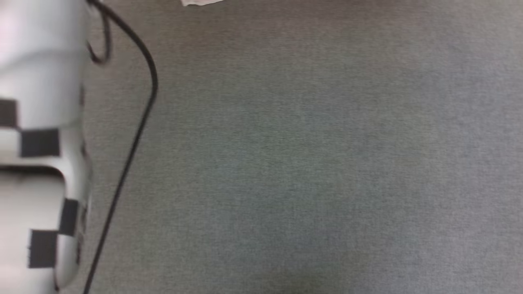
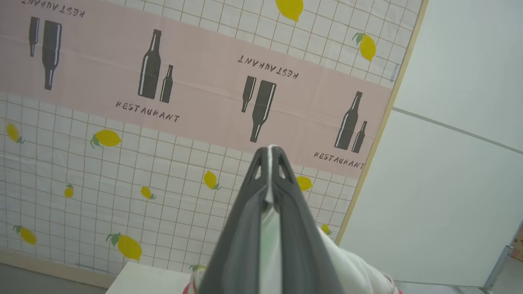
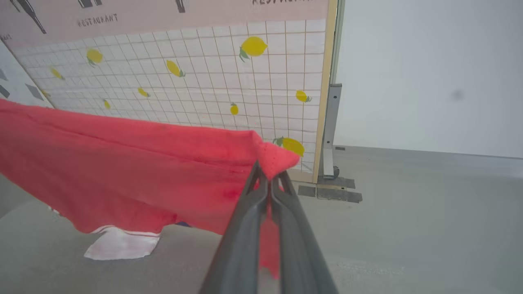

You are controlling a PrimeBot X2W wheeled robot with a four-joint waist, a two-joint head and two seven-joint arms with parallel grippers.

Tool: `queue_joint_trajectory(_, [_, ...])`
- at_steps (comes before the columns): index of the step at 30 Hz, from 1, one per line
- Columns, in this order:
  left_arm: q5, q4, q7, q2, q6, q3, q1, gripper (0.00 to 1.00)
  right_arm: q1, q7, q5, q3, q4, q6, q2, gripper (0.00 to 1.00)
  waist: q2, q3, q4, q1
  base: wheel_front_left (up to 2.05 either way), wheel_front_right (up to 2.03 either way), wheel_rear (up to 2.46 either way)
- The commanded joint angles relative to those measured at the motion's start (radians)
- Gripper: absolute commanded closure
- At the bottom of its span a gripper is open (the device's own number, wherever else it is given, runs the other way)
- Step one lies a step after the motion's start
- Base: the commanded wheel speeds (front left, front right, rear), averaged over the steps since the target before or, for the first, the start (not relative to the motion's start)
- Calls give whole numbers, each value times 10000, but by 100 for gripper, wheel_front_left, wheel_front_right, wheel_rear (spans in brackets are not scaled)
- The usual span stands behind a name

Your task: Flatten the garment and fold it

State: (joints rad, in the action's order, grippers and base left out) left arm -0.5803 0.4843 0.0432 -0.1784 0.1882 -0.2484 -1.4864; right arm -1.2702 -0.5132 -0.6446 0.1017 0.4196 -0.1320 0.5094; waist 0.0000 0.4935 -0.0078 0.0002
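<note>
Garment [image 3: 143, 171]: red cloth, held up off the grey surface [image 3: 408, 228] and stretched as a sagging band from the left edge of the right wrist view to its centre. One seam line runs along its upper part. A white sleeve [image 3: 122, 245] with striped trim hangs at lower left, its end lying on the grey surface.

Right gripper [image 3: 268, 181]: fingers pressed together, pinching a corner of the red cloth. A small red flap pokes up past the tips; more red hangs down between the fingers.

Left gripper [image 2: 269, 153]: fingers pressed together on white cloth, a thin white strip showing along the seam between them up to the tips. More white fabric [image 2: 359, 269] bulges at lower right of the left wrist view. A bit of red-white trim [image 2: 190, 286] shows at the bottom edge.

Behind, both wrist views: screen [image 3: 265, 81] printed with a grid and yellow lemons, and a pink band [image 2: 204, 73] with dark bottles and the word RESTAURANT. Wooden frame edge [image 3: 325, 102], metal leg [image 3: 329, 126] beside it, pale wall [image 3: 429, 73] at right.

Head view: grey surface fills most of the frame. Pale forearm [image 1: 36, 143] with black square markings down the left edge, black cable [image 1: 139, 122] looping beside it. White sliver [image 1: 200, 2] at top edge, too little to identify.
</note>
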Motion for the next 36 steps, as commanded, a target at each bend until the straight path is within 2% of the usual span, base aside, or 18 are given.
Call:
queue_joint_trajectory(1, [-77, 54, 88, 39, -166, -82, 494, 100, 708, 206, -100, 218, -173, 13, 319, 100, 0, -252, 285, -2, 0, 0, 0])
queue_joint_trajectory(7, [-409, -178, 429, -28, -807, -381, 3016, 100, 3681, 1231, -984, 637, -858, 13, 972, 100, 0, -1198, 620, -2, 0, 0, 0])
queue_joint_trajectory(12, [-1233, -1025, 647, -7, -881, -85, 6089, 100, 6388, 1945, -1565, 728, -1359, 13, 781, 100, 0, -2247, 606, -2, 0, 0, 0])
queue_joint_trajectory(18, [-2217, -2538, 642, 246, -458, 181, 10367, 100, 9226, 2552, -1745, 451, -1544, 13, 134, 100, 0, -3294, 553, -2, 0, 0, 0])
queue_joint_trajectory(24, [-3081, -3852, 216, 339, 50, 331, 14014, 100, 11413, 2909, -1232, -38, -1507, 13, -467, 100, 0, -3887, 445, -2, 0, 0, 0])
queue_joint_trajectory(30, [-3079, -4480, -342, -174, 693, 239, 16362, 100, 13139, 2523, -710, -600, -1672, 13, -758, 100, 0, -4269, 502, -2, 0, 0, 0])
queue_joint_trajectory(36, [-3036, -4855, -1216, -702, 1173, -27, 17571, 100, 14411, 1566, -508, -983, -2110, 13, -813, 100, 0, -4420, 465, -2, 0, 0, 0])
